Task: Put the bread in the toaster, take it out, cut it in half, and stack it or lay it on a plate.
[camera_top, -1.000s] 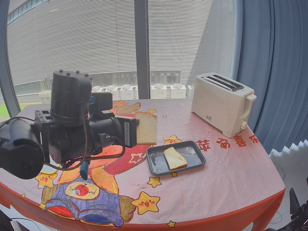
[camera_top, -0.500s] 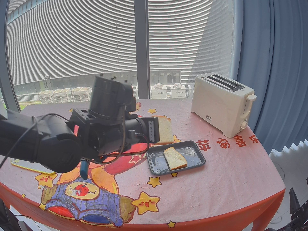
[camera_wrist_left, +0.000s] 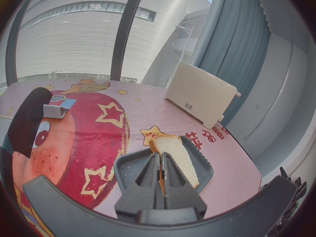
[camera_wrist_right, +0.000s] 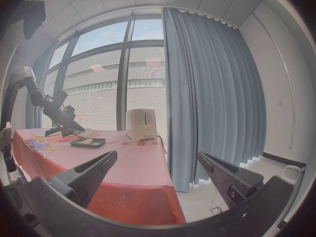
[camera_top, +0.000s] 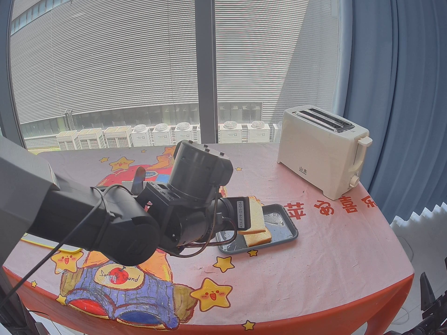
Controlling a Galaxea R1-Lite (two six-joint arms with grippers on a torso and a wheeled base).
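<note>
beige bread half (camera_top: 255, 214) is hanging in the left tool (camera_top: 244, 217) over the other half (camera_top: 259, 238) on the plate (camera_top: 292, 229), head view. stacking step, i judge, next calling for lowering and letting go. left wrist: jaws are pinching it narrow. right wrist: right tool (camera_wrist_right: 156, 155) is gaping wide, holding nothing.

- Surface (camera_top: 326, 266) under a pink cartoon cloth with yellow stars, its near edge red.
- Blue curtain (camera_top: 396, 94) hanging at the right.
- Window (camera_top: 116, 61) on the far side, with a dark upright post (camera_top: 206, 56); a grey slatted building stands outside.
- Small grey bracket (camera_wrist_left: 52, 111) on the cloth, left of centre.
</note>
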